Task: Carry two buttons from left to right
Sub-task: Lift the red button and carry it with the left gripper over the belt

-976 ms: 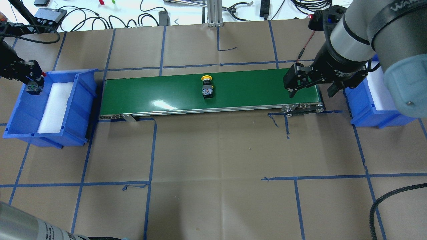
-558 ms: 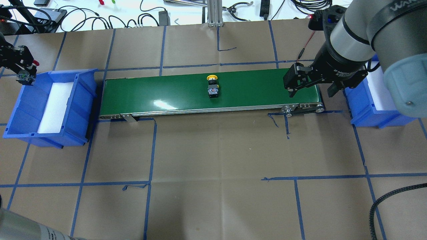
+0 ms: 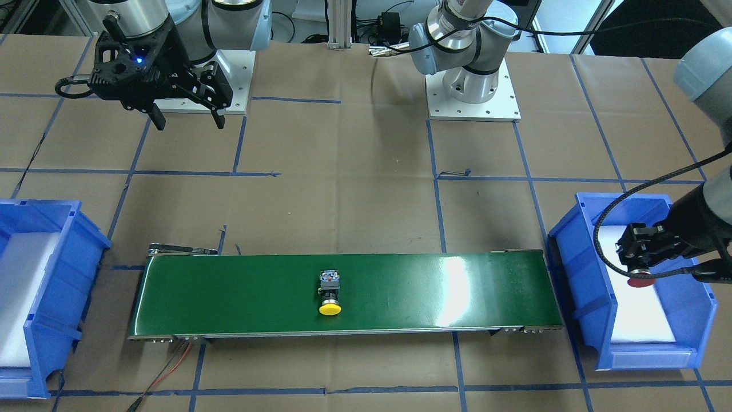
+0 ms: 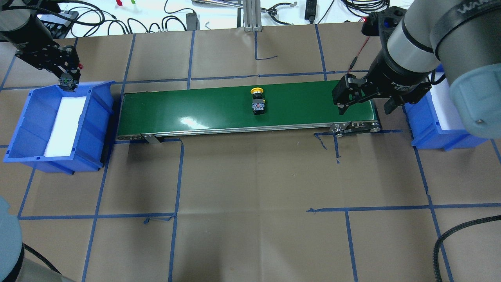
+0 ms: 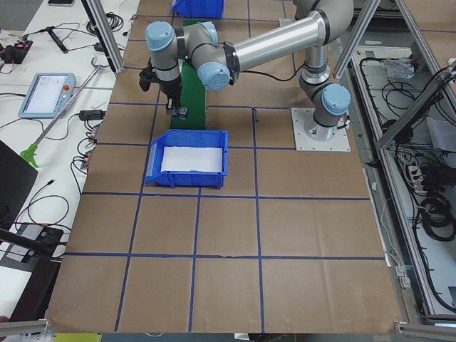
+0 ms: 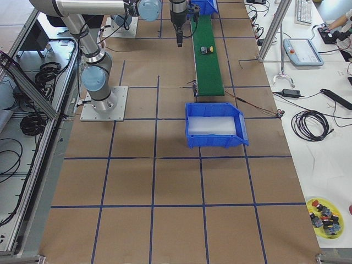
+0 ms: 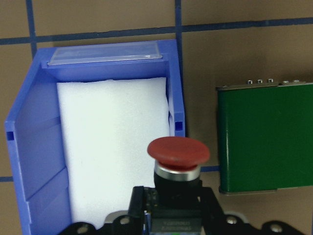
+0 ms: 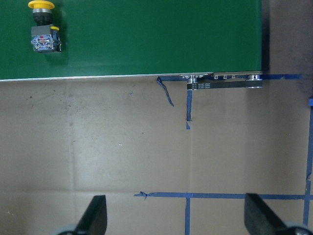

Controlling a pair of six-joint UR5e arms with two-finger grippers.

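The left arm reached far out from its base with its wrist turned down, and the left gripper (image 4: 67,79) hung raised over the left bin (image 4: 23,129), near the wall that faced the conveyor belt (image 4: 195,105). Its jaws were closed tight on the black body of the red button (image 7: 178,152), which it held clear of the white foam (image 7: 107,147) lining the bin, the mushroom cap pointing sideways, away from the robot's base. The yellow button (image 4: 258,102) lay on its side on the green belt, a little to the right of the belt's middle, with its cap also turned away from the robot and its black body toward it. The right arm bent down from the robot's right, and the right gripper (image 4: 364,107) pointed straight down, high above the brown-papered worktop (image 4: 254,188) by the right end of the belt, on the robot's side of it. Its fingers (image 8: 95,215) stood wide apart with nothing between them. The right bin (image 4: 426,125), also foam-lined, sat just beyond that end of the belt, partly hidden by the arm.
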